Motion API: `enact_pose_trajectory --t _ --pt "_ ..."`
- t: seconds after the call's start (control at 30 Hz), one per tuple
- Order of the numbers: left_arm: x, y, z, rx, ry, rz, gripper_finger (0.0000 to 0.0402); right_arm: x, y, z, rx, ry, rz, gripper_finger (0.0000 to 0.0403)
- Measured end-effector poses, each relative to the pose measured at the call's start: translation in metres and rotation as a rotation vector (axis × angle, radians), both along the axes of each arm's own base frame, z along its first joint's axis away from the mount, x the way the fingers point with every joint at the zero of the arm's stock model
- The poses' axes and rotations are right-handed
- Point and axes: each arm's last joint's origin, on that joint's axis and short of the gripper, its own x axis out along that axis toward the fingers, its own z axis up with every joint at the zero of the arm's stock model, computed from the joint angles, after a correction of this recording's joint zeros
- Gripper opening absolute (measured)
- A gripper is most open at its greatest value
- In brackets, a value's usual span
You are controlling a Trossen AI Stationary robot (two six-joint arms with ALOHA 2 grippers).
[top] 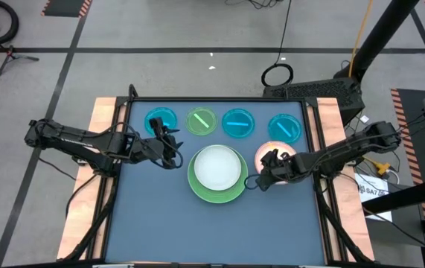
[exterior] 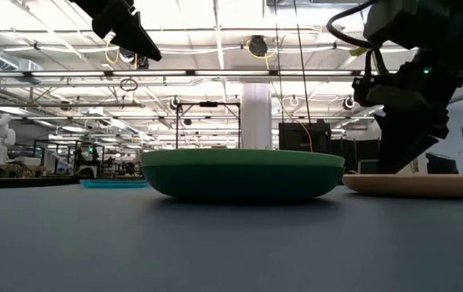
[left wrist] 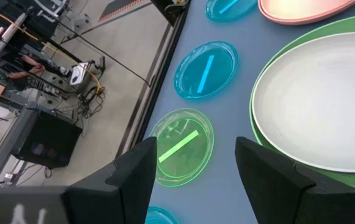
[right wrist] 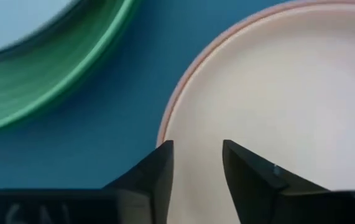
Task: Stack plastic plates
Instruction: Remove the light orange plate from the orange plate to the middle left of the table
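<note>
A pale grey plate (top: 216, 167) lies inside a larger green plate (top: 201, 191) at the table's middle. To its right, a pink plate (top: 272, 147) rests flat on the mat. My right gripper (right wrist: 197, 165) stands open, pointing steeply down over the pink plate's near-left rim (right wrist: 172, 118). My left gripper (left wrist: 196, 149) hangs open in the air to the left of the green plate, with nothing between its fingers. Along the far edge lie small translucent plates: cyan (top: 160, 120), lime (top: 202, 121), cyan (top: 237, 123) and cyan (top: 284, 128). My right gripper's fingertips (right wrist: 165, 163) stand low over the pink plate, just inside its rim on the side toward the green plate. They come from above, slanting down. I cannot tell whether they touch the plate, which lies flat on the mat.
The dark blue mat (top: 212, 231) has bare room along its near half. Wooden side rails (top: 100, 149) and a black frame border the table. The green plate's rim (right wrist: 40, 81) lies a short way from the pink plate.
</note>
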Motion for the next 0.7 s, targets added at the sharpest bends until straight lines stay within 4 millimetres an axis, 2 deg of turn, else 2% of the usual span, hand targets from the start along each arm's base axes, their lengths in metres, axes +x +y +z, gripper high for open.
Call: enact_pose_trajectory --t 0.37,0.7 --pt "0.0 0.0 0.0 -0.003 -0.002 0.002 0.0223 -0.004 -0.007 0.013 0.087 -0.076 -0.14 0.0178" --pt "0.0 -0.001 0.0 -0.004 0.0 0.001 0.0223 0.008 0.003 -0.004 0.075 -0.048 -0.08 0.0179"
